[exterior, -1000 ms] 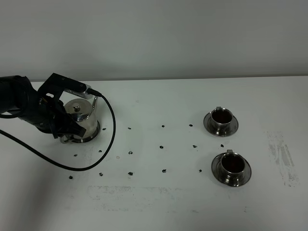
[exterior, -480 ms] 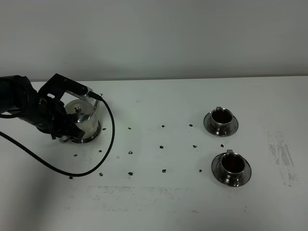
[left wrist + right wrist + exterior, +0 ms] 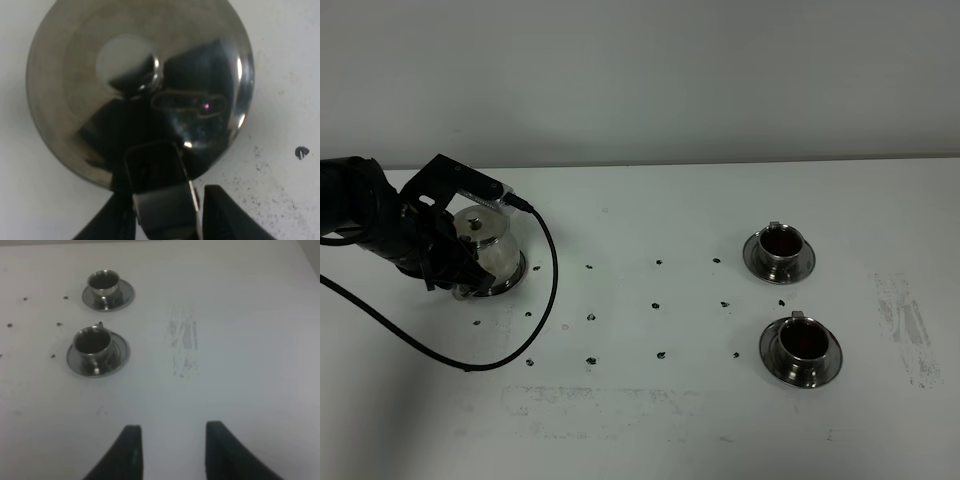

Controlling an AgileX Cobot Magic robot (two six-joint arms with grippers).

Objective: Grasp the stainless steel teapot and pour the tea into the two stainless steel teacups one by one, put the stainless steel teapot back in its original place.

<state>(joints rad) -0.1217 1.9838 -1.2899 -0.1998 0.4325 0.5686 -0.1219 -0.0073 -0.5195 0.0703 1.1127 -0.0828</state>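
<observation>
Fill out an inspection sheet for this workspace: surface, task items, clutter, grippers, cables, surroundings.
Surface: white table, dotted with small dark marks and a grey scuff at the right.
Job's things: teapot upright at the left; two teacups, the far one and the near one, each on a saucer and holding reddish-brown tea.
Clutter: nothing seen.
Grippers: left gripper at the teapot's handle, a finger on either side; grip unclear. Right gripper open, off the table, holding nothing.
Cables: black cable loops from the left arm across the table.
Surroundings: plain pale wall.
</observation>
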